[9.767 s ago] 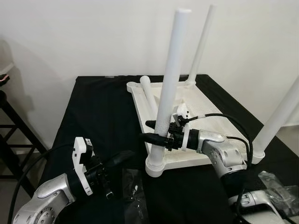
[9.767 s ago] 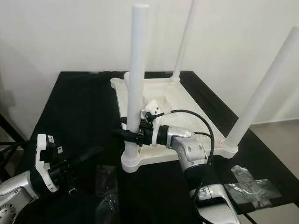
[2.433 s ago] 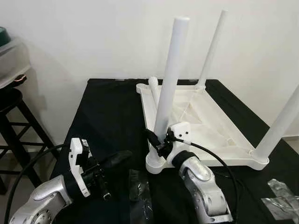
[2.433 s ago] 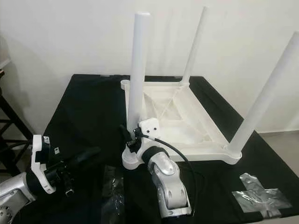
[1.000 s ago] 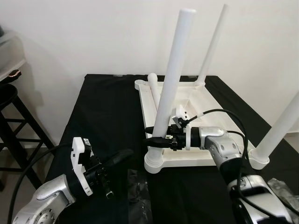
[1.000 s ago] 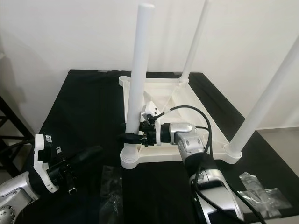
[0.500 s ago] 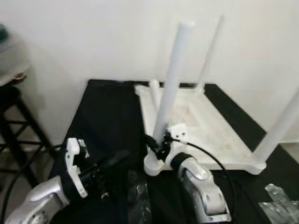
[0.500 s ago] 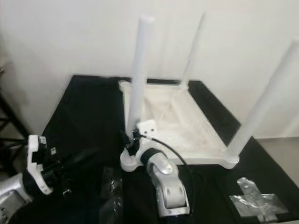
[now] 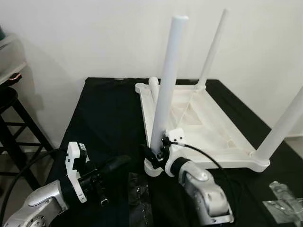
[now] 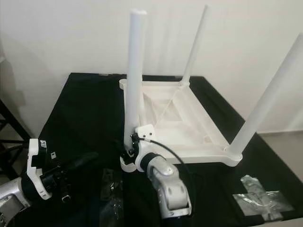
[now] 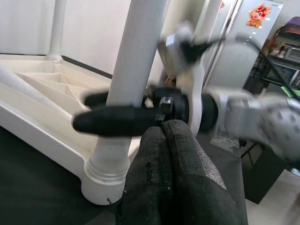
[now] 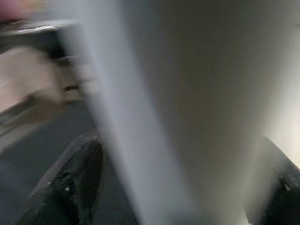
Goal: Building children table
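Note:
The white children's table (image 9: 214, 161) lies upside down on a black cloth. Three white legs stand up from its corners: near-left leg (image 9: 166, 80), far leg (image 9: 211, 47), right leg (image 9: 284, 125). One more leg (image 9: 154, 87) lies loose inside the tabletop. My right gripper (image 9: 152, 156) is open around the near-left leg just above its socket; in the right wrist view the leg (image 12: 187, 117) sits between both fingers (image 12: 79, 173). My left gripper (image 9: 118, 163) hovers at the front left, shut and empty, its fingers (image 11: 173, 159) pointing at that leg's base (image 11: 105, 173).
Crumpled clear plastic bags lie on the cloth at the front middle (image 9: 137, 198) and front right (image 9: 286, 198). A black stool (image 9: 14, 109) stands left of the table. A white wall rises close behind. Bare cloth stretches along the left side.
My right forearm has swung from the leg's right side round to its front, gripper still around the leg. The camera has shifted. The left arm has barely moved.

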{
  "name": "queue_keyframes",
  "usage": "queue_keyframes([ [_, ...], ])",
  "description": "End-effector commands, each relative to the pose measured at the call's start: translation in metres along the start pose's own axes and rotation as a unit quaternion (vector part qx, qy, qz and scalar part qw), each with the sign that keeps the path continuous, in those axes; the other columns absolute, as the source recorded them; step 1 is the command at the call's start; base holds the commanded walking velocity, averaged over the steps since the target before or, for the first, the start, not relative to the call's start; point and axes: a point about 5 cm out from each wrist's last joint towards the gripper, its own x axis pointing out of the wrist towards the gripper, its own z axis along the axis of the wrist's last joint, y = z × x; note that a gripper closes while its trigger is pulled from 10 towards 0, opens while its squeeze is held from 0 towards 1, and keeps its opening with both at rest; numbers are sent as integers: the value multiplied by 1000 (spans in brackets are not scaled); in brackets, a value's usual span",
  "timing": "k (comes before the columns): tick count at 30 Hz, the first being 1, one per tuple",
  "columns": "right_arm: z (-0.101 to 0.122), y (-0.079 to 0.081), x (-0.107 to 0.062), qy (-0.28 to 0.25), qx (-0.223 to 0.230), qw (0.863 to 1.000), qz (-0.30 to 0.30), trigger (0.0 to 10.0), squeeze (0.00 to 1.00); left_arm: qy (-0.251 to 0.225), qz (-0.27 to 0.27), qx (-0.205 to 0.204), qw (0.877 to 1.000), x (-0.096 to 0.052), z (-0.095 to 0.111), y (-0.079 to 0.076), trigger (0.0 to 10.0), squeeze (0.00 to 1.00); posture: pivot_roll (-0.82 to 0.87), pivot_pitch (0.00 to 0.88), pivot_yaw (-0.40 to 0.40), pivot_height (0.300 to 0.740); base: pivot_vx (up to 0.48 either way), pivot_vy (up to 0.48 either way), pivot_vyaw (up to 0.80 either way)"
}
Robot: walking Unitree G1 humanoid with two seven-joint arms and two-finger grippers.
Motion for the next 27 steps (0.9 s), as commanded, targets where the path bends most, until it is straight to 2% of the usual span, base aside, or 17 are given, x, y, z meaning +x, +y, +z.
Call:
queue_keyframes([
  [1,9,-5,-1,-15,-24,997,77,10000,0,5,-6,2,1000,1,0,-1,10000,0,127,0,-72,740,0,0,0],
  [2,9,-5,-1,-15,-24,997,77,10000,0,5,-6,2,1000,1,0,-1,10000,0,127,0,-72,740,0,0,0],
  [3,12,-8,-2,-17,-40,994,102,10000,0,5,-6,2,1000,1,0,0,10000,0,127,0,-72,740,0,0,0],
  [6,20,-21,-4,1,-73,975,209,10000,0,6,-4,3,1000,2,-1,0,10000,0,138,0,-76,740,0,0,0],
  [7,20,-21,-4,1,-73,975,209,10000,0,6,-4,3,1000,2,-1,0,10000,0,138,0,-76,740,0,0,0],
  [8,22,-25,-4,14,-83,968,237,10000,0,6,-4,4,1000,2,-2,0,10000,0,141,0,-79,740,0,0,0],
  [13,25,-39,0,37,-98,960,261,10000,0,4,-3,4,1000,4,-2,0,10000,0,146,0,-87,740,0,0,0],
  [17,31,-58,9,35,-103,967,231,10000,0,2,-4,5,1000,6,-2,-2,10000,0,149,0,-91,740,0,0,0],
  [18,31,-58,9,35,-103,967,231,10000,0,2,-4,5,1000,6,-2,-2,10000,0,149,0,-91,740,0,0,0],
  [19,31,-60,10,35,-102,967,229,0,0,2,-4,5,1000,6,-2,-2,10000,0,150,0,-92,740,0,0,0],
  [22,29,-61,9,41,-96,965,242,0,0,2,-4,5,1000,7,-2,-2,10000,0,150,0,-95,740,0,0,0],
  [24,25,-62,5,49,-84,954,283,0,0,1,-5,5,1000,7,-2,-2,10000,0,142,0,-97,740,0,0,0],
  [27,23,-63,3,52,-81,949,300,0,0,-1,-5,5,1000,8,-2,-3,10000,0,136,0,-95,740,0,0,0],
])
